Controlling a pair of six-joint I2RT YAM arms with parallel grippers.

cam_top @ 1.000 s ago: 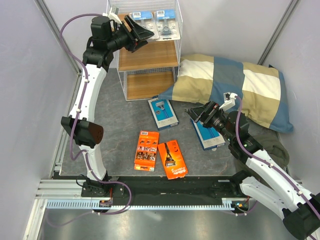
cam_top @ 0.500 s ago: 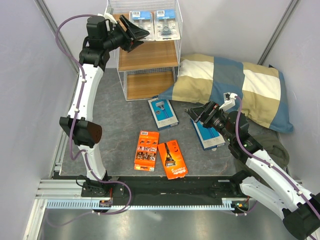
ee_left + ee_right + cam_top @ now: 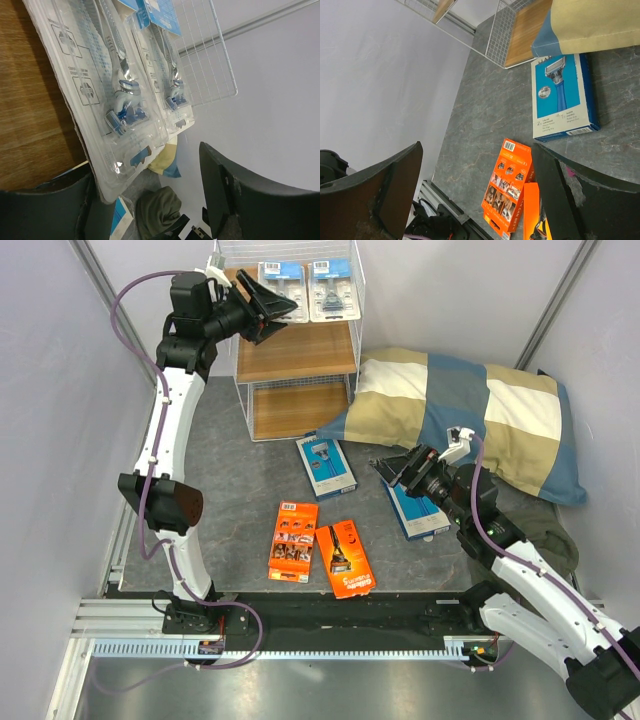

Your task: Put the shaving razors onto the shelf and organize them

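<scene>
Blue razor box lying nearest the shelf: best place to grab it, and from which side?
Come straight down from above and pinch the blue box across its two long edges, at mid-length or slightly toward the near end. It lies flat on the table, so only its thin sides offer a grip, and the pillow corner crowds its far end.

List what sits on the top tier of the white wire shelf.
Two clear, blue-topped blister razor packs lie side by side. From above, the left gripper hides part of the wooden tier's left end.
</scene>
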